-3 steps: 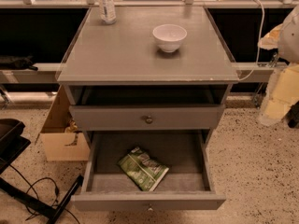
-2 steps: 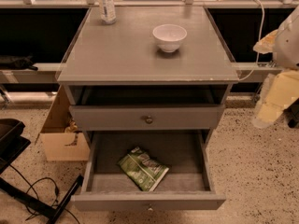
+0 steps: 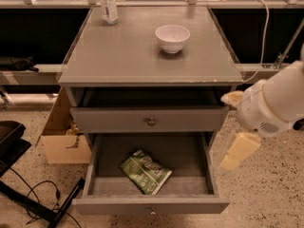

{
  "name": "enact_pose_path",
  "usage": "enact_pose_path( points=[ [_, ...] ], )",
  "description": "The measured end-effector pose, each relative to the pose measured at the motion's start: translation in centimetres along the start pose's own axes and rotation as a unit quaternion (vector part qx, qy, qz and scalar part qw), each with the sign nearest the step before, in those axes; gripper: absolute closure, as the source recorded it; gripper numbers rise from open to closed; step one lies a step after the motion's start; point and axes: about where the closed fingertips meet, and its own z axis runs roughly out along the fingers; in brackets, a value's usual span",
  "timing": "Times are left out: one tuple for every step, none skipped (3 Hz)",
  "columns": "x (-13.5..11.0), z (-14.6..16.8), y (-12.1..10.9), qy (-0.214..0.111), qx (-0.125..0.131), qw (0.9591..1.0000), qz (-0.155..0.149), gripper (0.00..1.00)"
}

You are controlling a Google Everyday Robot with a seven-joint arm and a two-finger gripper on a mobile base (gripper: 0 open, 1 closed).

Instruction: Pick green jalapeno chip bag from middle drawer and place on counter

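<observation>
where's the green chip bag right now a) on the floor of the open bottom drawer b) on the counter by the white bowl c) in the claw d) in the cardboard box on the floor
A: the green jalapeno chip bag lies in the pulled-out bottom drawer, while the claw hangs open and empty off the cabinet's right side, and the counter holds just a white bowl and a bottle.

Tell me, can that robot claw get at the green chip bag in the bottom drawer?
Probably yes. The middle drawer is pulled out, the green jalapeno chip bag lies uncovered on its floor, and the gripper hangs open beside it, with nothing over the bag.
</observation>
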Motion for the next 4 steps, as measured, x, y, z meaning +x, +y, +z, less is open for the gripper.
enact_pose_path(
  points=[
    [1.0,11.1,2.2,-0.065,-0.041,0.9968,0.022,0.00],
    [0.3,20.7,-0.3,-0.107,-0.030,0.9925,0.050,0.00],
    [-0.8,26.0,-2.4,-0.125,-0.019,0.9896,0.067,0.00],
    [-0.9,26.5,-2.7,-0.129,-0.015,0.9890,0.070,0.00]
  ],
)
